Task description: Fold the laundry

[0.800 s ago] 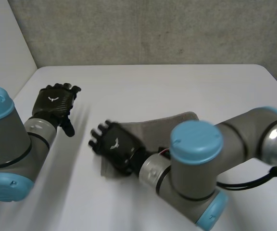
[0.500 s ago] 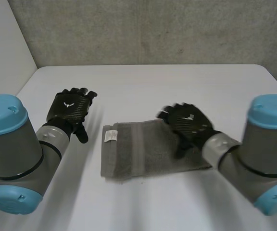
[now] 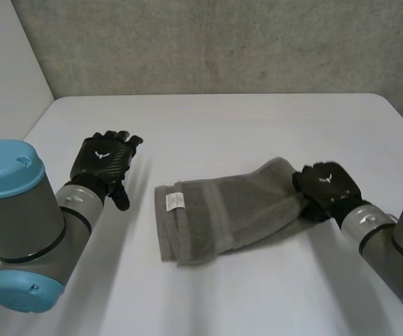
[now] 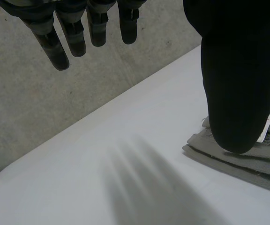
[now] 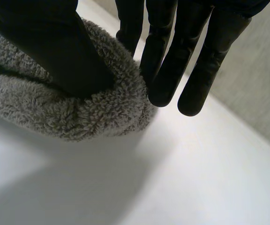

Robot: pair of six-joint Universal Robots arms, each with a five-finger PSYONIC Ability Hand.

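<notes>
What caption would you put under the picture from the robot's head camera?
Right hand pinches one end of the grey towel while the open left hand hovers beside it.

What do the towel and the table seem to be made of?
Towel: grey terry cloth, probably cotton; a fuzzy, looped, matte pile shows in the right wrist view.
Table: smooth white top, perhaps laminate or plastic; it has a faint sheen with soft shadows, so the material is uncertain.
</notes>
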